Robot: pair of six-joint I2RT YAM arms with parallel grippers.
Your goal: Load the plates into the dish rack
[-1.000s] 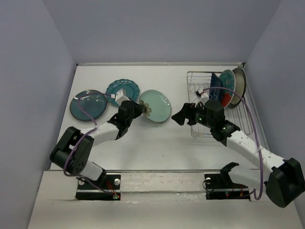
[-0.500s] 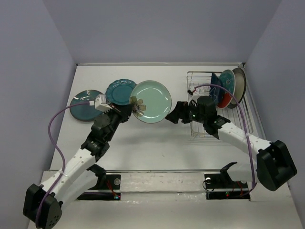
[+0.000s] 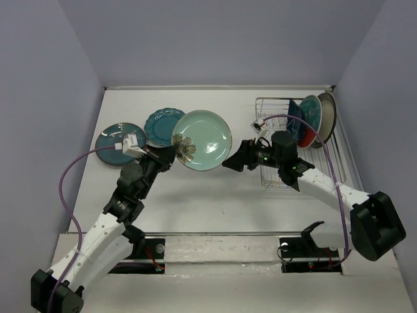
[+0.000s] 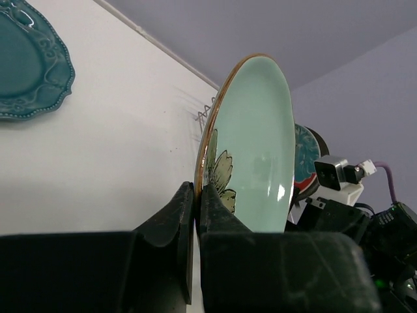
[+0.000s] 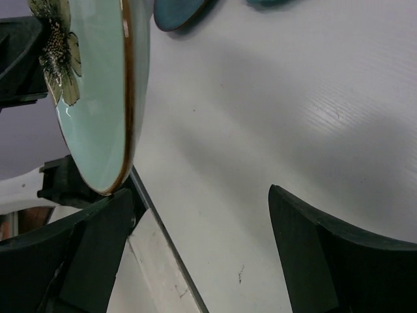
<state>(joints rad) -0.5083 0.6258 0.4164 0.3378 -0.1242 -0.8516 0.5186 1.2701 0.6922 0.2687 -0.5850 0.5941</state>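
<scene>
My left gripper (image 3: 174, 149) is shut on the rim of the pale mint plate (image 3: 204, 139), which has a flower motif, and holds it tilted up above the table; the plate also shows in the left wrist view (image 4: 257, 150) and the right wrist view (image 5: 98, 98). My right gripper (image 3: 229, 162) is open, just right of the plate's lower edge, not touching it. The dish rack (image 3: 280, 175) stands at the right with the red floral plate (image 3: 307, 124), the grey-beige plate (image 3: 327, 117) and a dark blue plate (image 3: 294, 109) upright in it. The scalloped teal plate (image 3: 161, 124) and dark teal plate (image 3: 116, 142) lie flat at the left.
The white table (image 3: 215, 202) is walled by purple panels at the back and sides. A purple cable loops from each arm. The right arm lies across the near left corner of the rack.
The left arm has lifted the mint plate off the table and tilted it up, carrying it slightly left. The right gripper has moved left toward the plate's edge.
</scene>
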